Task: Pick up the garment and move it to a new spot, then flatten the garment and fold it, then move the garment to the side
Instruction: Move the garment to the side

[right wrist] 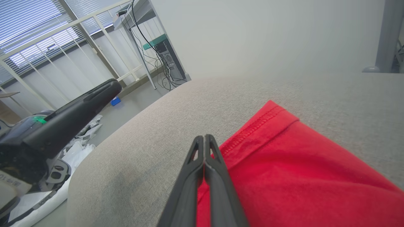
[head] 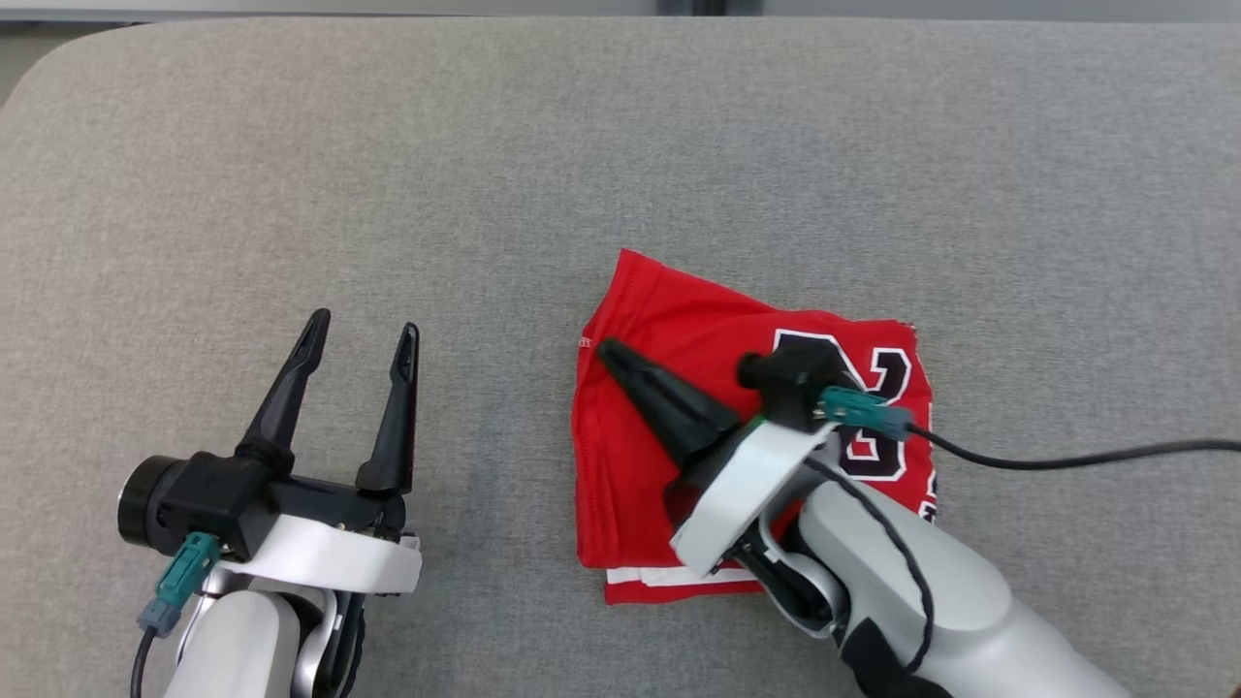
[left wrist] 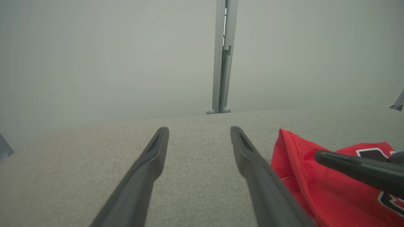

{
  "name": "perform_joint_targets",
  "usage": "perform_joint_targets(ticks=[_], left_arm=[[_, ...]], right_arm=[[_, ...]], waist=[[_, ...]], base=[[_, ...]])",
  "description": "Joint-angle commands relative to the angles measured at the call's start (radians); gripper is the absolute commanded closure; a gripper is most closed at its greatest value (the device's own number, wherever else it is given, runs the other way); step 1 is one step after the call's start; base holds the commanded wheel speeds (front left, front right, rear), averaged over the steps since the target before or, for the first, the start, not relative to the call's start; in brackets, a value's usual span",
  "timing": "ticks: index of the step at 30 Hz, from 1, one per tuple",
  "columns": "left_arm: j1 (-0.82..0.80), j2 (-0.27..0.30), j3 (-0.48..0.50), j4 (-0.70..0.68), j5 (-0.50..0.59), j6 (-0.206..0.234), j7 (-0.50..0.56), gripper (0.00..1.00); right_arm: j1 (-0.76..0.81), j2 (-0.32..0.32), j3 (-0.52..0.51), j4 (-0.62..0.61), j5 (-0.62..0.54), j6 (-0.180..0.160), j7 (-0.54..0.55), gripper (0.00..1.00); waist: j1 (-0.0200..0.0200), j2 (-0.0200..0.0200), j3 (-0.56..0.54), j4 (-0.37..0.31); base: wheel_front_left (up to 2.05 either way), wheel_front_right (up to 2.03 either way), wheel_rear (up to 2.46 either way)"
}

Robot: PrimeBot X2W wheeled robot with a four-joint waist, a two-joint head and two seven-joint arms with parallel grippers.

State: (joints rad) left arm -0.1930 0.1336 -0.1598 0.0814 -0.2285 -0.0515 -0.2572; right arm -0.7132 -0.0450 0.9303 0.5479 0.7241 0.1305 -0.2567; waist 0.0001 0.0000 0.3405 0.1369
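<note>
Your right arm (head: pixel 902 572) covers part of the garment (head: pixel 669 320). Your right gripper (head: pixel 611 352) sits over it, fingers pressed together (nothing pinched); left gripper (head: pixel 364 328) spread wide, empty.

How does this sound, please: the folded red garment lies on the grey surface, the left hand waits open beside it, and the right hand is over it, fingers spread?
Not quite: the right hand is shut, fingers together, as the right wrist view shows. The red garment does lie folded on the grey surface, left hand open beside it.
</note>
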Motion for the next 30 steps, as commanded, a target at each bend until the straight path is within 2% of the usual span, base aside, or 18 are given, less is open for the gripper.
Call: perform_joint_targets(ticks=[1, 11, 12, 13, 14, 15, 19, 30], left_arm=[[0.005, 0.007, 0.007, -0.004, -0.002, 0.003, -0.004, 0.0], [0.022, 0.033, 0.009, -0.03, 0.004, 0.016, 0.005, 0.0], [0.025, 0.035, 0.009, -0.033, 0.004, 0.017, 0.006, 0.0], [0.029, 0.036, 0.008, -0.036, 0.004, 0.017, 0.006, 0.0], [0.033, 0.036, 0.01, -0.039, 0.002, 0.018, 0.008, 0.0], [0.039, 0.037, 0.011, -0.041, -0.002, 0.021, 0.016, 0.0], [0.048, 0.043, 0.018, -0.059, -0.006, 0.033, 0.024, 0.0], [0.087, 0.062, 0.033, -0.074, -0.019, 0.052, 0.04, 0.0]], right_arm=[[0.036, -0.01, -0.062, -0.015, -0.037, 0.0, -0.009, 1.0], [0.276, -0.043, -0.524, -0.266, -0.259, 0.0, -0.011, 1.0], [0.301, -0.042, -0.57, -0.293, -0.28, 0.0, -0.01, 0.91], [0.326, -0.041, -0.605, -0.316, -0.3, 0.0, 0.0, 0.73], [0.35, -0.04, -0.647, -0.339, -0.324, 0.0, 0.011, 0.43], [0.371, -0.039, -0.686, -0.364, -0.346, 0.0, 0.025, 0.0], [0.447, -0.032, -0.804, -0.455, -0.415, 0.0, 0.077, 0.0], [0.613, -0.017, -0.934, -0.582, -0.499, 0.0, 0.182, 0.0]], waist=[[-0.0001, 0.0, -0.011, -0.016], [-0.0001, 0.0, -0.047, -0.077], [-0.0001, 0.0, -0.051, -0.083], [-0.0001, 0.0, -0.054, -0.089], [-0.0001, 0.0, -0.059, -0.094], [-0.0001, 0.0, -0.063, -0.099], [-0.0001, 0.0, -0.079, -0.11], [-0.0001, 0.0, -0.115, -0.11]], base=[[0.0, 0.0, 0.0], [0.0, 0.0, 0.0], [0.0, 0.0, 0.0], [0.0, 0.0, 0.0], [0.0, 0.0, 0.0], [0.0, 0.0, 0.0], [0.0, 0.0, 0.0], [0.0, 0.0, 0.0]])
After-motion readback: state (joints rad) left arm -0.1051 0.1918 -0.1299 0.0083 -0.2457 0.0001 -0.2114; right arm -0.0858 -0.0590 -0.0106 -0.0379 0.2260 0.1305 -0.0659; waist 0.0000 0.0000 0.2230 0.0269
